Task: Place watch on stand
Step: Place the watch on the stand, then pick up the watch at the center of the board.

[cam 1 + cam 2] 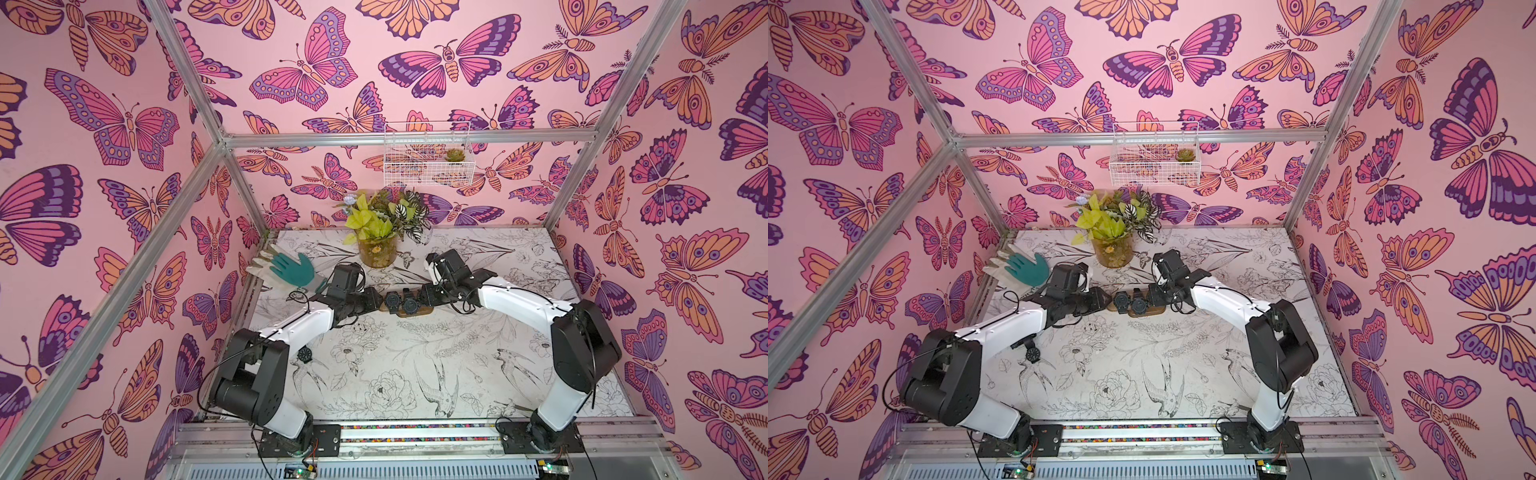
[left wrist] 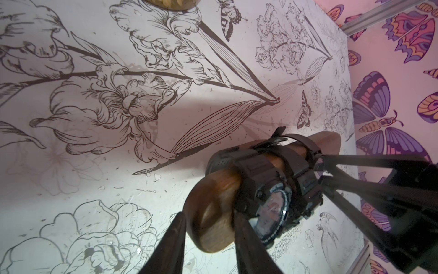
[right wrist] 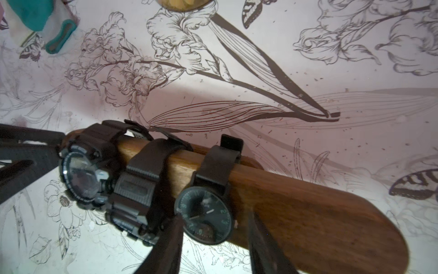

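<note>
The stand (image 1: 419,312) (image 1: 1144,312) is a brown wooden bar lying mid-table between my two arms in both top views. In the right wrist view three black watches ring the stand (image 3: 308,213): a chunky one (image 3: 83,175), a second chunky one (image 3: 135,189) and a round-dial watch (image 3: 205,217). My right gripper (image 3: 214,214) is open, its fingers either side of the round dial. My left gripper (image 2: 209,215) is open and straddles the stand's other rounded end (image 2: 213,208), next to a chunky watch (image 2: 272,213). A further black watch (image 1: 304,354) lies loose on the table beside the left arm.
A teal and white glove (image 1: 291,268) lies at the far left. A glass pot of leafy plants (image 1: 378,249) stands just behind the stand. A white wire basket (image 1: 428,153) hangs on the back wall. Metal frame posts and pink walls close in the table.
</note>
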